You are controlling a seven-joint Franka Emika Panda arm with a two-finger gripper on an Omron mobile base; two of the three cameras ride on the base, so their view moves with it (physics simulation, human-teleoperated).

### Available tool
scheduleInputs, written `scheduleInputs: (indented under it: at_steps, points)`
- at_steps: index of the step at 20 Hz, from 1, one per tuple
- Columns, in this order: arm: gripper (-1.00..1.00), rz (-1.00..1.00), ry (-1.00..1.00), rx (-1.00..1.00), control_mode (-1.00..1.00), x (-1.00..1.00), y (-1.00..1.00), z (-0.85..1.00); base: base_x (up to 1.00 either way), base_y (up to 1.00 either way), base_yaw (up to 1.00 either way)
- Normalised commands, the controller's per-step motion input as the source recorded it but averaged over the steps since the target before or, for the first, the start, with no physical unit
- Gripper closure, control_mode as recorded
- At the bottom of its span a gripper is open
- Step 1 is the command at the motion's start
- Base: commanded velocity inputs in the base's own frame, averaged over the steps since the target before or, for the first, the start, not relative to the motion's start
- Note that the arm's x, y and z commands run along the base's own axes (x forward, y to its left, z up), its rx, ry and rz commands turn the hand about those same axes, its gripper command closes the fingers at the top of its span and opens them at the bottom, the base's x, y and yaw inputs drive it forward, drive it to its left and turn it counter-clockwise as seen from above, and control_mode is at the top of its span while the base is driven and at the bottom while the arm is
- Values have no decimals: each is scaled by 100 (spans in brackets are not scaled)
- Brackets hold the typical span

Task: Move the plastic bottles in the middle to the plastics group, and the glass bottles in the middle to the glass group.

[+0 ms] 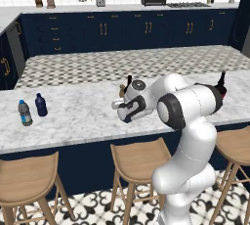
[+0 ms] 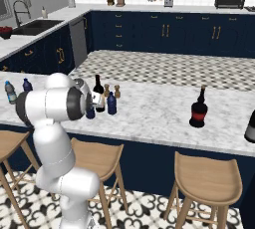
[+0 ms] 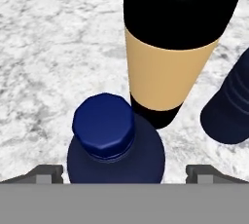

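Standing at the long white marble table (image 1: 73, 116), I am seeing, far left, a clear plastic water bottle with a blue cap and label (image 1: 24, 113) standing just beside a small navy-blue plastic bottle (image 1: 41, 104), the navy one at about its two o'clock.

Moving right to the middle, the white robot arm (image 2: 52, 104) is reaching over the table edge. Its end effector (image 3: 124, 172) is standing wide and released, one dark fingertip either side of a stubby navy-blue bottle with a dark blue cap (image 3: 113, 142), gripping nothing. In the hand view, a tall dark glass wine bottle with a tan-yellow label (image 3: 169, 47) is rising just beyond that bottle, at about one o'clock from it and very close. A second stubby navy-blue bottle (image 2: 111, 103) is standing near the wine bottle, at its three o'clock in the right base view. Two small brown shakers (image 2: 117, 91) are sitting just behind this cluster.

Further right, well apart, a squat round dark glass bottle with a thin neck and red label (image 2: 198, 108) is standing upright on the table.
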Motion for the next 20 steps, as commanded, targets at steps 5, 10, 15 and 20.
scheduleInputs:
  at_steps: [5, 10, 15, 20]
  points:
    - [-100, 0, 0, 0, -100, 1, 0, -3, 0, 0, 0]
    - [100, 0, 0, 0, -100, 0, 0, 0, 0, 0, 0]
    - [100, 1, -4, 0, -100, -19, 2, 8, 0, 0, 0]
    - [100, 13, -14, 1, -100, -77, 43, 43, 0, 0, 0]
